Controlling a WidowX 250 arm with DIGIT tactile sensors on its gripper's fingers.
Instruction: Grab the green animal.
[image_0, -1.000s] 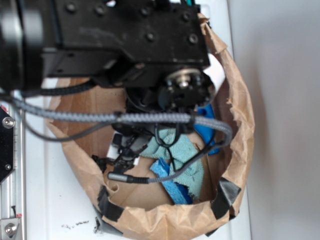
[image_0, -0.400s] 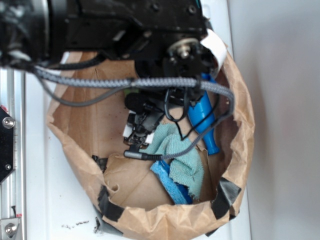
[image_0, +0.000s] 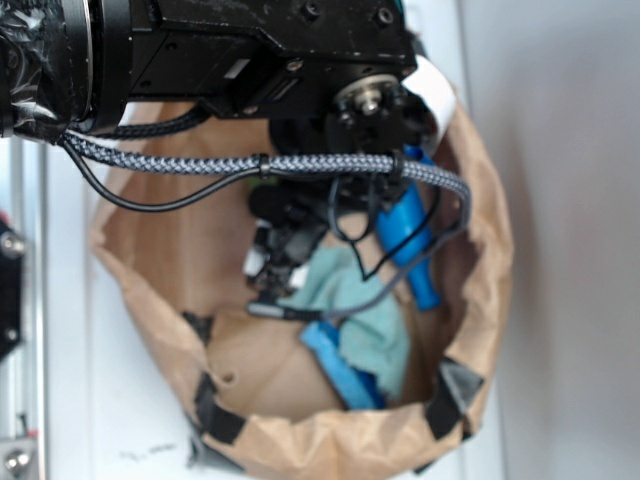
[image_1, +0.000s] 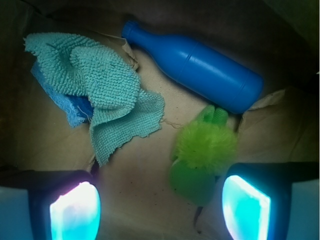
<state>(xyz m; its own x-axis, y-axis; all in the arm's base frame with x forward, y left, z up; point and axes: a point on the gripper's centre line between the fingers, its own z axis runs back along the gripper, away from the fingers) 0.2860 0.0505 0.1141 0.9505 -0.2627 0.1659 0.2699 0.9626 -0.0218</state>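
In the wrist view the green animal (image_1: 201, 160) lies on the brown paper floor, its smooth green head toward me and its fuzzy lime body behind. My gripper (image_1: 160, 210) is open above the floor. The animal's head lies just inside the right finger (image_1: 247, 210), and the left finger (image_1: 75, 212) stands far from it. Nothing is held. In the exterior view my arm hides the animal, and the gripper (image_0: 275, 262) hangs inside the paper bag (image_0: 470, 200).
A blue bottle (image_1: 200, 67) lies on its side just behind the animal, also seen in the exterior view (image_0: 405, 235). A teal terry cloth (image_1: 107, 95) covers a blue sponge (image_1: 65, 102) at the left. The bag's paper walls ring everything.
My arm has moved toward the back of the bag, uncovering the blue bottle, and the gripper now hangs farther from the front rim.
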